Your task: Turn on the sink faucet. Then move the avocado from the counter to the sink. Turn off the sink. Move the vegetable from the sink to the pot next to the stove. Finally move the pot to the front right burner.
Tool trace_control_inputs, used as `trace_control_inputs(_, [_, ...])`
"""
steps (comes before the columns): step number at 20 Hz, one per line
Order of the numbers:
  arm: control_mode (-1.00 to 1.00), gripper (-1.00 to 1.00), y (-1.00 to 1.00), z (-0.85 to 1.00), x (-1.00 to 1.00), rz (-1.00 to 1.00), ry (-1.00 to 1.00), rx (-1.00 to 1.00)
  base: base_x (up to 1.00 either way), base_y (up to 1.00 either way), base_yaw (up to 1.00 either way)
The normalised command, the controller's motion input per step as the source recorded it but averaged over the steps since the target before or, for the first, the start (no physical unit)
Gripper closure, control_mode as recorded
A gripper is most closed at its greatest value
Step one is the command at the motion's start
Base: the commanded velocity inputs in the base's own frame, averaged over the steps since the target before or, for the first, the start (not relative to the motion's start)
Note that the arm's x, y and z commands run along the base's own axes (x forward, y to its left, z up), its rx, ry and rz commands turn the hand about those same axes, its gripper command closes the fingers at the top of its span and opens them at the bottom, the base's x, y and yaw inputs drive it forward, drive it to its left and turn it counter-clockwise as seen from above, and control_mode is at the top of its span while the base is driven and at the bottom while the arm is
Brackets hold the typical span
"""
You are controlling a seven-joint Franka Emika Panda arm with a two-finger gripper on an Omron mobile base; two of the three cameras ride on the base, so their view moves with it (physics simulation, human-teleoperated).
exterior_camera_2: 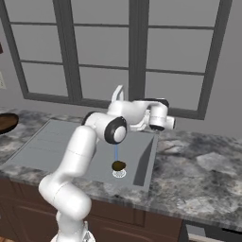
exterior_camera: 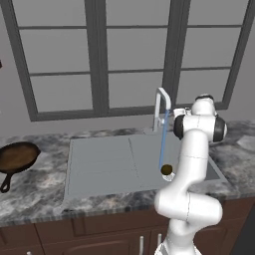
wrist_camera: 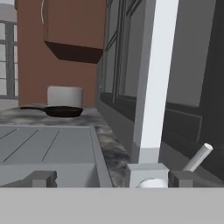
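In the left base view, water is running from the faucet (exterior_camera: 162, 107) in a thin blue line down into the sink (exterior_camera: 99, 164), and it is landing just beside the avocado (exterior_camera: 167, 170), which is sitting on the sink floor near the front right corner, by the drain. A brown pan (exterior_camera: 17, 157) is resting on the counter (exterior_camera: 35, 191) near its left edge, well apart from the sink. In the right base view, the avocado (exterior_camera_2: 118, 165) is lying just beside the water near the sink's front edge, and the arm is reaching across toward the faucet at the back edge of the sink, with its hand (exterior_camera_2: 158, 116) held up near the window. In the hand view, the gripper (wrist_camera: 112, 178) is standing wide open with nothing in it, and the tall white faucet post (wrist_camera: 153, 83) is rising right between its tips, with the small white handle (wrist_camera: 199, 156) sticking out just to one side. The handle looks hard and stiff, so a push on its free end should probably move it best. The avocado is probably light, a bit soft and now wet and slippery, so taking it gently around its fat middle seems safest later.
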Motion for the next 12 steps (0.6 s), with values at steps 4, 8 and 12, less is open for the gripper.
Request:
trace_control_inputs(4, [-1.0,-1.0,0.6,0.26,-0.04,0.04,-0.01,-0.06,0.0,0.0,0.0])
trace_control_inputs(8, [-1.0,-1.0,0.56,0.19,-0.03,0.03,-0.02,-0.06,0.0,0.0,0.0])
trace_control_inputs(12, [-1.0,-1.0,0.14,0.05,0.0,0.0,-0.05,-0.04,0.0,0.0,0.0])
